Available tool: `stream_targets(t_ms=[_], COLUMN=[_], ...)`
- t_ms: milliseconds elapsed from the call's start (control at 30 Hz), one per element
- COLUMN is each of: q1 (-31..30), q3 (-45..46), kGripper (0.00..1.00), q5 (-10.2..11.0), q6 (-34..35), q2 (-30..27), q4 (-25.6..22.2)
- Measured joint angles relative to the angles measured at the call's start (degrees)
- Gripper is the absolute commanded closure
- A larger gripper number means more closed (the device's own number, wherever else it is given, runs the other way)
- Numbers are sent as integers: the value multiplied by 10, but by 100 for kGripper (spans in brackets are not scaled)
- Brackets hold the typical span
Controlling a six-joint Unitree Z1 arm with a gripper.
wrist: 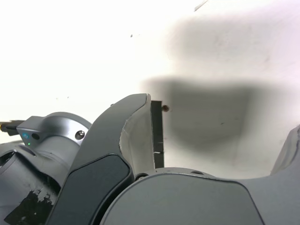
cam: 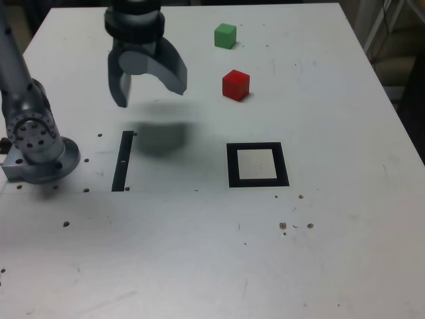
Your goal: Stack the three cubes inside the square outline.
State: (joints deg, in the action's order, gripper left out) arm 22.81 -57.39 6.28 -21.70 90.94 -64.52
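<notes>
Bare tabletop (cam: 159, 252) separates the red cube (cam: 236, 86) and square outline (cam: 257, 182).

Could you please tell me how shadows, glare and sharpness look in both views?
Exterior view: a soft-edged shadow beneath the raised end effector, which looks slightly blurred; the red cube and black square outline are fairly crisp. Wrist view: the tabletop is washed out nearly white, with a broad, blurry-edged shadow across it.

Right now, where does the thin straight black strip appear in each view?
Exterior view: thin straight black strip, left of centre, right of the arm's base.
Wrist view: beside the pincer's pale inner surface, partly hidden.
Shared landmark: small dark round hole beside one strip end.
</notes>
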Motion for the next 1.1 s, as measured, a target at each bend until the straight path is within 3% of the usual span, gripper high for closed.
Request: stream_targets(t_ms=[433, 667, 867, 1100], q1=[25, 30, 30, 30], q3=[-88, -154, -202, -242], kGripper=[1, 1, 1, 1], q5=[11, 31, 34, 39], q6=[-55, -66, -93, -179], q2=[51, 87, 138, 165], q4=[-9, -41, -77, -54])
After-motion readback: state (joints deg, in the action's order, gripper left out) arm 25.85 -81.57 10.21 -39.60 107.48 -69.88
